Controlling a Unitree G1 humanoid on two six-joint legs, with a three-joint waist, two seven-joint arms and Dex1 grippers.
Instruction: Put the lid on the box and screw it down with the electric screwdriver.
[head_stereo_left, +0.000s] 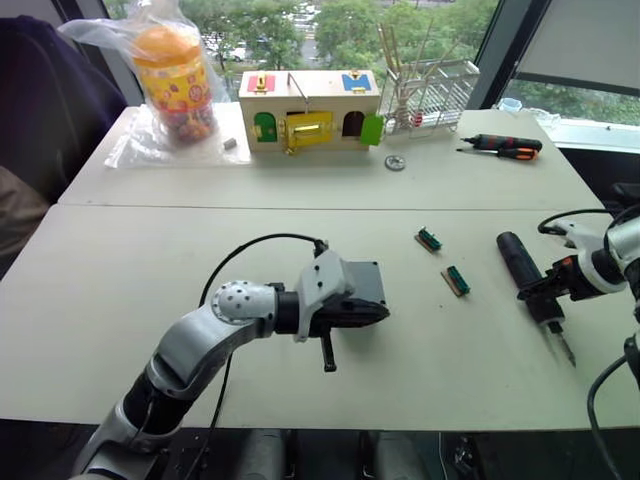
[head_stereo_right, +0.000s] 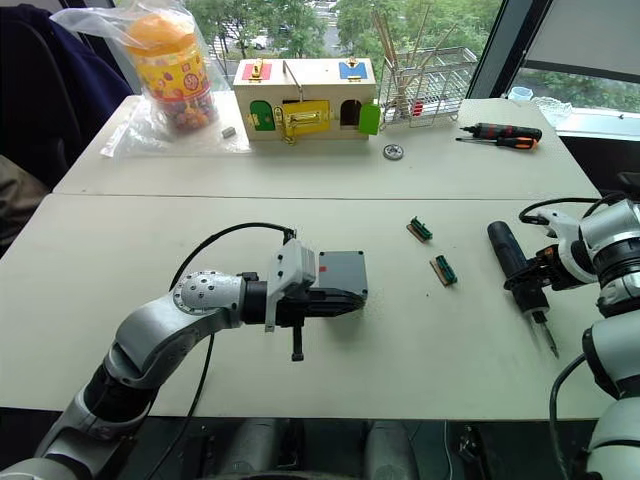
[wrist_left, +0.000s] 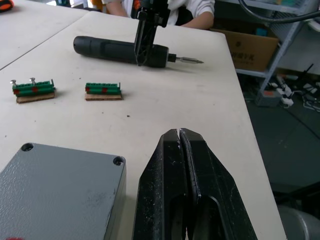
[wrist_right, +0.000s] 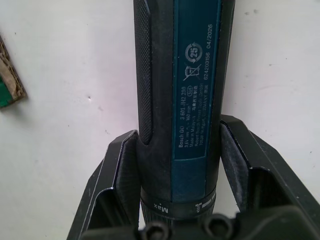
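Observation:
The grey box stands mid-table with the flat grey lid lying on top, its corner screw holes showing. My left gripper is shut and empty, lying close along the box's near side. At the right, the dark electric screwdriver lies on the table with its bit pointing toward the near edge. My right gripper is closed around its body near the bit end, one finger on each side.
Two green terminal blocks lie between the box and the screwdriver. At the back stand a wooden box with coloured doors, a wire rack, a bagged jar and a black-and-orange hand screwdriver. A person sits beyond the table.

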